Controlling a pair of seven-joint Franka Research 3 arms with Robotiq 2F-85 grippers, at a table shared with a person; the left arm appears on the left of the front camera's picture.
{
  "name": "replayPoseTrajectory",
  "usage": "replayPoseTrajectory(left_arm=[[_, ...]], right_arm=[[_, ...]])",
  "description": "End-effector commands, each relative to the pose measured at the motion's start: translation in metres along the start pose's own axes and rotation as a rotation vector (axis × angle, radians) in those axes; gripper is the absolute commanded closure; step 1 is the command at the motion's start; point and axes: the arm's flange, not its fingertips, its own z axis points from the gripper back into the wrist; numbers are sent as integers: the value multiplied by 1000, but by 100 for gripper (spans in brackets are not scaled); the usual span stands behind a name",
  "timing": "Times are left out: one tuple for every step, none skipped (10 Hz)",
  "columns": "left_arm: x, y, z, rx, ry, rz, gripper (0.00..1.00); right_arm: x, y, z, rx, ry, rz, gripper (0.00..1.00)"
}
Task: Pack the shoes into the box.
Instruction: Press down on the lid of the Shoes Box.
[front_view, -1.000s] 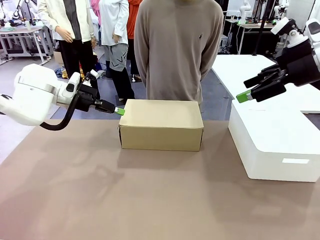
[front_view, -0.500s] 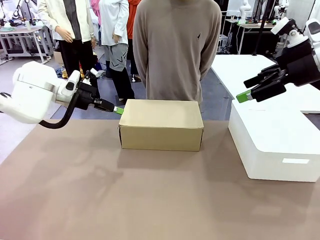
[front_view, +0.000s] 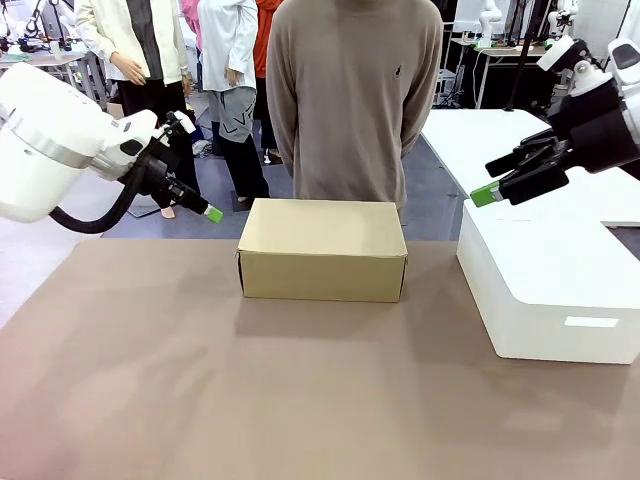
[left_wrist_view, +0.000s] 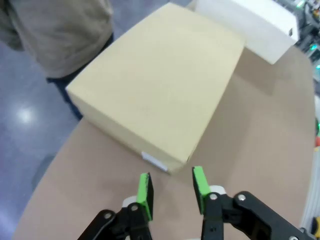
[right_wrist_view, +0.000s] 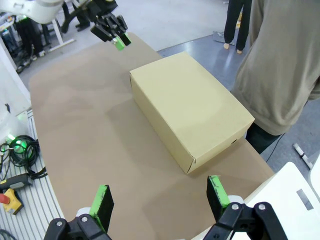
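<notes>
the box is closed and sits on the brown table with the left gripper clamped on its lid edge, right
Not quite. The box is closed and on the brown table, but the left gripper isn't clamped on its lid edge: its fingers are parted with nothing between them, clear of the box. The left wrist view shows the gap; the front view shows it up and to the left of the box.

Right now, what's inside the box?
Cannot tell: the box is shut, its flat tan lid covering the whole inside in the front and both wrist views. Nothing rests on the lid, and a person stands right behind it.
</notes>
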Motion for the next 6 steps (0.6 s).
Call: replayPoseTrajectory(left_arm=[[-10, -28, 9, 85, 66, 26, 0], [-12, -39, 19, 131, 41, 11, 0], [-14, -49, 26, 177, 8, -5, 0], [-17, -58, 32, 189, -12, -18, 0], [-20, -67, 39, 179, -26, -25, 0], [-21, -76, 50, 163, -35, -38, 0]], right_arm=[[27, -8, -11, -8, 63, -11, 0], [42, -12, -21, -27, 70, -28, 0], [55, -14, -32, -49, 81, -29, 0], [66, -15, -45, -61, 93, -26, 0], [76, -16, -61, -56, 114, -12, 0], [88, -17, -79, -43, 139, 12, 0]])
